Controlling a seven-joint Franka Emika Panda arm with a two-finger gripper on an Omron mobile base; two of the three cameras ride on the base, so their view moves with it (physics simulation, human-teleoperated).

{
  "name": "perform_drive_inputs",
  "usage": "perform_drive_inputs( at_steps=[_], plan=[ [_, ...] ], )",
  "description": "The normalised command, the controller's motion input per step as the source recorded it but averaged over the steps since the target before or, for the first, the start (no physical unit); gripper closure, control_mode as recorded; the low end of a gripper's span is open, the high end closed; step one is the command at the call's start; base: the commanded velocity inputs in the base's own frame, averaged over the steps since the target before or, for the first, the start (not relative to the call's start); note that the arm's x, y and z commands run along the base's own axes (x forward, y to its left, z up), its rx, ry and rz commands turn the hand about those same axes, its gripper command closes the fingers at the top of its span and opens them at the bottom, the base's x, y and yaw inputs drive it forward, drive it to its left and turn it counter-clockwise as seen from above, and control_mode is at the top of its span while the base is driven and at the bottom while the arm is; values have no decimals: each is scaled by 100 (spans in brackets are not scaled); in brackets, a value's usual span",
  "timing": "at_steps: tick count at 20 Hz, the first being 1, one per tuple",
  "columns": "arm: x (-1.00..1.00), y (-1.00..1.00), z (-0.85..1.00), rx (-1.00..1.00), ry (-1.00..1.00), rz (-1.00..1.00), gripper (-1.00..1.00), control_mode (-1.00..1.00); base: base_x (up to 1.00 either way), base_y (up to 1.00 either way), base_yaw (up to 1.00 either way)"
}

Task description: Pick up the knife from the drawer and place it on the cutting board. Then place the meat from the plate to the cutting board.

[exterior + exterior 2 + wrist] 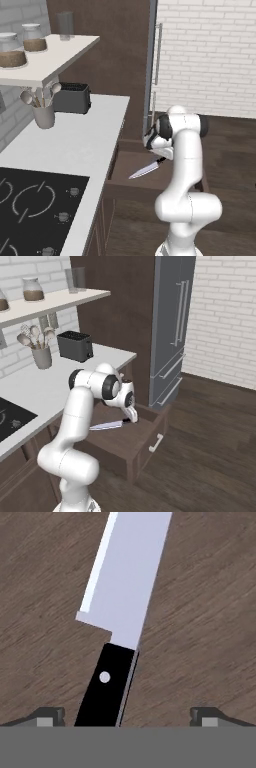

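Down in the open drawer (131,442) we are lining up on the knife (120,619) — the first step, the pick-up, is the one in hand, and nothing has been lifted yet. We are seeing the knife lying flat on the drawer floor, blade pointing away from the hand, its black handle running down between our two fingertips (50,716). Our gripper (127,718) is standing wide, jaws well apart on either side of the handle and touching neither it nor the wood, so far as the hand view shows. From the base views we are hanging just over the handle end, wrist bent down into the drawer. Next, we judge, we are needing to settle a little lower and close squarely across the handle — then lift clear toward the cutting board.
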Motion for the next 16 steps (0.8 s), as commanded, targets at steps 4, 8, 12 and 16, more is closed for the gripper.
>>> perform_drive_inputs(
  at_steps=[4,8,12,16],
  plan=[
    [-3,-5,-75,-12,9,0,-100,-100,0,0,0],
    [-47,-14,-91,-12,4,1,-100,-100,0,0,0],
    [-12,-9,-11,1,0,0,-100,-100,0,0,0],
    [0,0,-7,0,-1,0,100,-100,0,0,0]
  ],
)
